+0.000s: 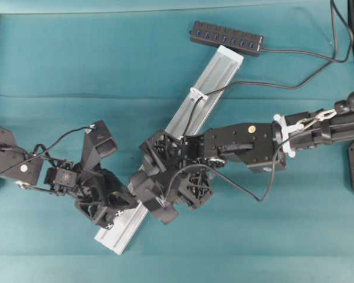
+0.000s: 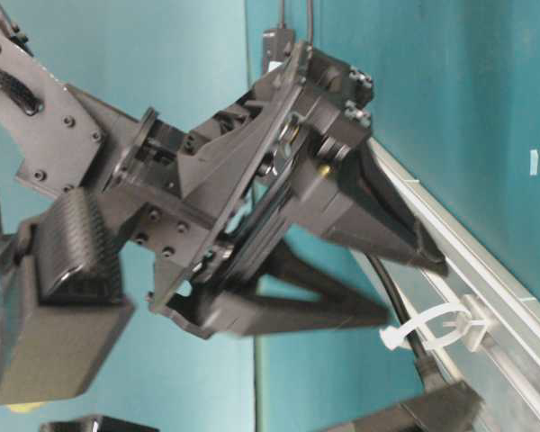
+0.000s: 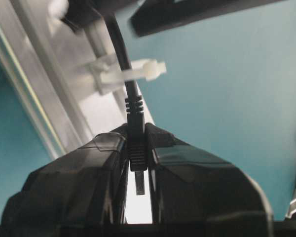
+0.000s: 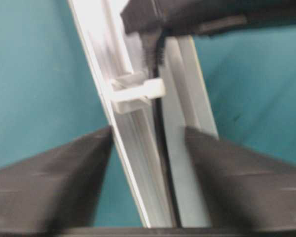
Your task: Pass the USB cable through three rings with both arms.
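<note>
From overhead you've got both grippers crowded over the lower half of the silver rail (image 1: pixel 183 135), left gripper (image 1: pixel 115 203) on one side and right gripper (image 1: pixel 165 194) on the other, and you can't really read either set of jaws from up here; the USB cable (image 1: pixel 192 112) runs down the rail from one ring (image 1: pixel 198 94) toward them. At table level, the right gripper (image 2: pixel 418 288) has its jaws spread wide with the cable (image 2: pixel 391 288) passing between them into a ring (image 2: pixel 432 328) just past the tips. In your left wrist view the left gripper (image 3: pixel 138 148) is clamped on the cable's plug (image 3: pixel 137 158), cord heading straight out ahead past a ring (image 3: pixel 138 74). In the right wrist view, blurry, the jaws are well apart, rail and cable (image 4: pixel 160 148) between them, ring (image 4: pixel 138 94) ahead
</note>
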Motion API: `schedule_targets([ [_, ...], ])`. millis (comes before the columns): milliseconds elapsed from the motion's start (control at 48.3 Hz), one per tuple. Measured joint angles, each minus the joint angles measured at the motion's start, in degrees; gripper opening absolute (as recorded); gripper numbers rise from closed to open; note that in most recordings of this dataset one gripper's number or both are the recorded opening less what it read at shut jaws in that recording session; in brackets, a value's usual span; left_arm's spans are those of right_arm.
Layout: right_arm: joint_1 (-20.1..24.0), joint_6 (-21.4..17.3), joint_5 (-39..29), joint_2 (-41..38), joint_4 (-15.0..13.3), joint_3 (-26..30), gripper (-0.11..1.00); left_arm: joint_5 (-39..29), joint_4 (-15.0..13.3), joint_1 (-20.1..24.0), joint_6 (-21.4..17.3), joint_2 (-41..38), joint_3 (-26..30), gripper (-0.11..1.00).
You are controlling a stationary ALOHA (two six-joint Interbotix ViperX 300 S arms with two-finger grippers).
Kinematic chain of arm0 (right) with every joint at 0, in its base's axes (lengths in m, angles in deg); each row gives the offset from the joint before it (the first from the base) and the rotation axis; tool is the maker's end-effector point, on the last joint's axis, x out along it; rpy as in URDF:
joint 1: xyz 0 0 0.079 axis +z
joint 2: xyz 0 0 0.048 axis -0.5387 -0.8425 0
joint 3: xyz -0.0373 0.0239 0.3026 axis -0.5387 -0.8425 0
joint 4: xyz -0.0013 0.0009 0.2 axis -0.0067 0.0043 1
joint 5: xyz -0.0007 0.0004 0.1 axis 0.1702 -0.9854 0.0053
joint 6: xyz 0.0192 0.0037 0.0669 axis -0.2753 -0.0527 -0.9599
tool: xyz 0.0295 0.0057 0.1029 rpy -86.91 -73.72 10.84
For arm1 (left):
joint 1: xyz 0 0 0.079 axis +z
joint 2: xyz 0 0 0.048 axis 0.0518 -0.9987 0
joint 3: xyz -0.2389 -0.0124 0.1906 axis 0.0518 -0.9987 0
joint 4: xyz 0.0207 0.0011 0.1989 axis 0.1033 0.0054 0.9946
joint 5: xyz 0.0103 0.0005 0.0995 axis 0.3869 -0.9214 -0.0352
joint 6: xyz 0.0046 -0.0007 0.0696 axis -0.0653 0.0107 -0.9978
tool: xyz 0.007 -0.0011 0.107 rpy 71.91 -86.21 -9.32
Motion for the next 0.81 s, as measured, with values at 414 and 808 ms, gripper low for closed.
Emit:
schedule_targets([
  [414,-4.13,-6.68,1.58,6.33,-0.09,-4.39,0.87,-0.18,0.0,-2.9,2.11,2.46,-1.58,0.1],
  [808,-5.01,-17.23,10.9,12.92,0.0,-12.66,0.87,-0.18,0.0,-3.08,1.41,7.29,-3.52,0.1],
])
